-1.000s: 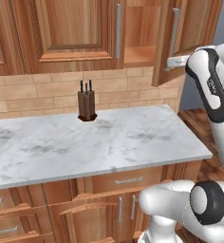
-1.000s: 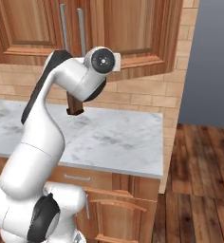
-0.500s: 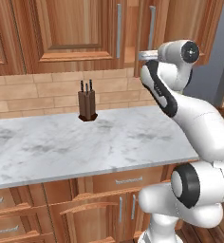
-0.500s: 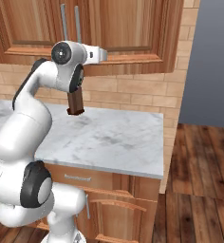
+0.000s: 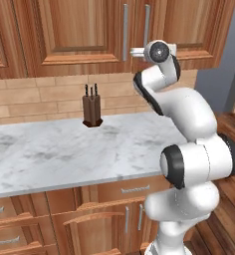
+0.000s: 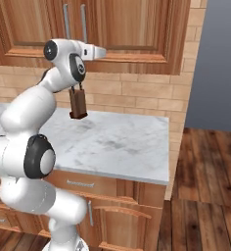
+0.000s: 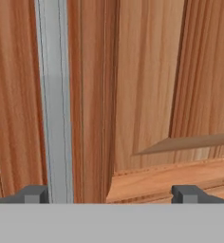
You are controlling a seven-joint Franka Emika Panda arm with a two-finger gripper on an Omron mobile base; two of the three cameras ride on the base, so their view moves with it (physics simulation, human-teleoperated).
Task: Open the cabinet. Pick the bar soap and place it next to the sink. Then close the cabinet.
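The cabinet [image 5: 79,30] is the tall reddish-brown wall unit above the counter, and both doors are shut. Its two long silver bar handles [image 5: 125,31] run side by side at the middle. My gripper [image 5: 133,51] is raised to the level of the doors' lower edge and points at them, close to the handles. In the right base view the gripper [image 6: 103,51] sits in front of the lower part of the cabinet [image 6: 132,24] doors. In the hand view the gripper [image 7: 111,193] is open with nothing between its fingertips, and one handle [image 7: 54,95] rises just above the left fingertip [image 7: 35,193]. The bar soap is hidden and the sink is out of view.
A brown knife block [image 5: 91,109] stands at the back of the white marble counter [image 5: 64,154], against the brick wall. Low cabinets with drawer fronts [image 5: 134,189] lie under the counter. The counter ends at the right [image 6: 161,171], beside wooden floor [image 6: 205,196].
The background has not shifted, so the base has stayed in place. The arm has swung its hand left to the front of the cabinet doors. The jaws stay open.
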